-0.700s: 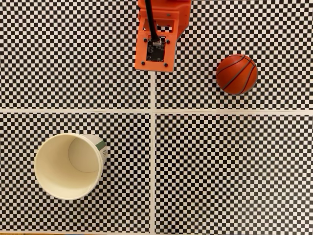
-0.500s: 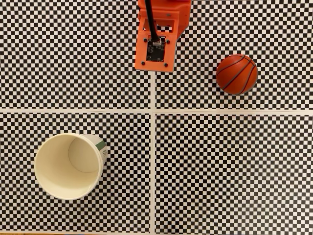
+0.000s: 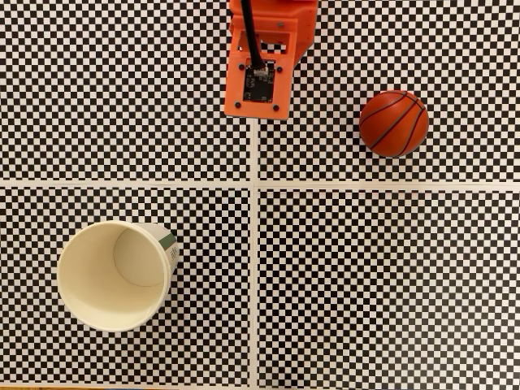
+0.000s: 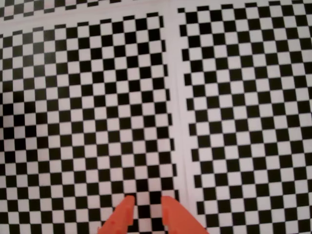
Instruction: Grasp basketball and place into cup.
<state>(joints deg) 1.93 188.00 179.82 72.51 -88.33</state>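
Observation:
In the fixed view the basketball (image 3: 393, 123), dark orange with black seams, rests on the checkered table at the upper right. The cream-white cup (image 3: 114, 276) stands upright at the lower left, mouth up and nothing inside, with a green mark on its right wall. The orange arm (image 3: 262, 61) reaches in from the top centre, well left of the ball and far above the cup; its body hides the fingers there. In the wrist view my gripper (image 4: 145, 201) shows two orange fingertips (image 4: 126, 207) at the bottom edge, a narrow gap apart, holding nothing, over bare checkerboard.
The table is covered by black-and-white checkered sheets (image 3: 390, 284) split by white seams (image 3: 254, 244) that cross near the middle. The lower right quarter holds nothing. A white seam (image 4: 178, 97) runs up from the fingertips in the wrist view.

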